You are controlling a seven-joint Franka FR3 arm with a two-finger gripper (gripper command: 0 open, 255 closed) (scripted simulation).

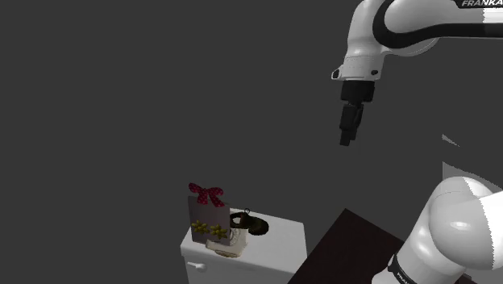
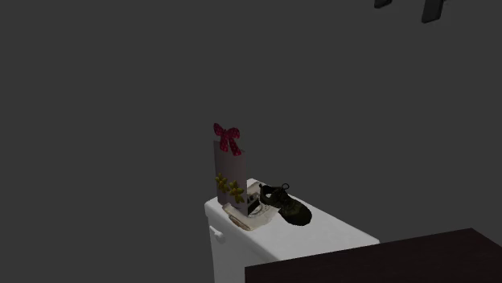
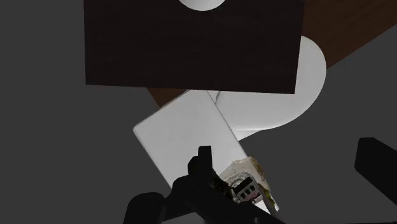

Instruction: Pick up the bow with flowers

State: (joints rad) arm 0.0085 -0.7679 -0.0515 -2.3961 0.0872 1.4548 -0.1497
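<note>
The bow with flowers is a tall pale card [image 1: 206, 215] [image 2: 228, 171] with a red dotted bow [image 1: 206, 194] [image 2: 228, 138] on top and yellow flowers near its foot. It stands upright at one end of a white cabinet top [image 1: 266, 246] [image 2: 330, 233]. My black gripper [image 1: 347, 139] [image 2: 409, 4] hangs high above and to the shoulder view's right of it, far from it. In the wrist view the gripper [image 3: 289, 167] is open with nothing between its fingers, looking down on the white top [image 3: 184, 133].
A dark shoe [image 1: 251, 223] [image 2: 287, 206] lies beside the card, with a cream object [image 1: 230, 242] [image 3: 247, 180] at the card's foot. The dark stand top [image 1: 347, 250] [image 2: 378, 261] [image 3: 191, 44] borders the cabinet. Plain grey surrounds everything.
</note>
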